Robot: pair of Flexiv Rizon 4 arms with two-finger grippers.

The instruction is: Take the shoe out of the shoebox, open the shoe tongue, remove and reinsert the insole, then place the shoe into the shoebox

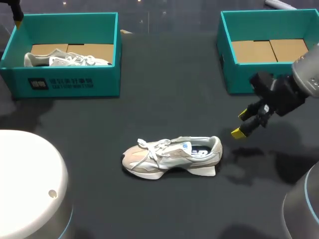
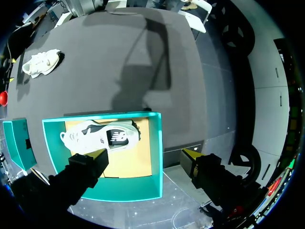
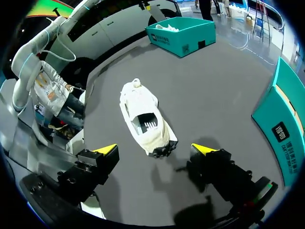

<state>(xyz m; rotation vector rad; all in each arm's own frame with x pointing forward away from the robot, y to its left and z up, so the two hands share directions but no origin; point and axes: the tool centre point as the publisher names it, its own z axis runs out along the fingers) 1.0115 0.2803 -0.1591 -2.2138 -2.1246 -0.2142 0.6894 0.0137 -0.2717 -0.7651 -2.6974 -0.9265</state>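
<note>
**Desk:** What's on the head view?

**Me:** The shoe (image 1: 172, 157) sits upright on its sole mid-surface (image 1: 164, 94), toe toward my left and well apart from both boxes. My right fingers (image 1: 238, 132) hang spread beside its heel, gripping nothing. Behind them the right box (image 1: 225, 64) shows only its cardboard floor. The left box (image 1: 70, 84) holds a second shoe (image 1: 65, 59). My left fingers (image 1: 18, 20) just show at its far corner.

**Desk:** Left wrist?

**Me:** My left fingers (image 2: 99, 155) are wide open and empty above the left box (image 2: 157, 152). The second shoe (image 2: 100, 136) sits upright inside, below them. The shoe (image 2: 43, 62) is far off across the surface.

**Desk:** Right wrist?

**Me:** My right fingers (image 3: 107, 150) are wide apart and touch nothing. The shoe (image 3: 143, 117) lies just ahead of them, heel nearest, its opening facing up at me. The right box (image 3: 286, 119) stands close beside them. Beyond the toe, the left box (image 3: 181, 31) sits at the far end, with the second shoe (image 3: 169, 27) showing over its rim.
</note>
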